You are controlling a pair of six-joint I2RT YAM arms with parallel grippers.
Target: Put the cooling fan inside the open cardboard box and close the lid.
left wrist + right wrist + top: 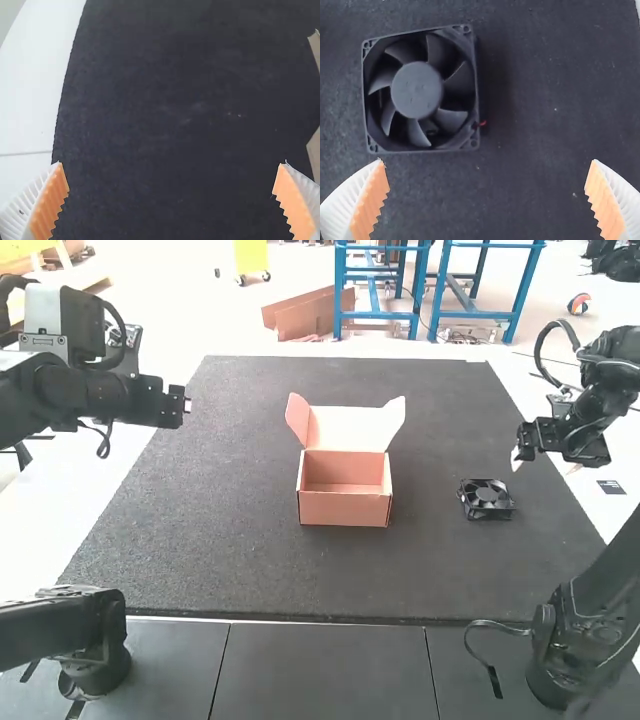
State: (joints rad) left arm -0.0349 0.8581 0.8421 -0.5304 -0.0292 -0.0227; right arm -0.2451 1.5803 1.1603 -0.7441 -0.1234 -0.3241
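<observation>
Black mat (220, 490), cooling fan (420, 87) apparently beneath spread right pincer (486, 167)

my left gripper (170, 172) runs off the bottom edge of its wrist view, each finger cropped below its ribbed tip and orange pad. the cardboard box (315, 47) is cut by that view's side edge to a thin sliver, and i cannot tell which part of it that is. my right gripper (486, 170) is cropped the same way at the bottom corners. a tiny red speck at the rim of the cooling fan (420, 87) is too small to tell. in the high view the box's front wall hides part of its floor, the fan's blades are too small to make out, and my left arm (70, 390) and right arm (600, 370) are cut off by the side edges.
</observation>
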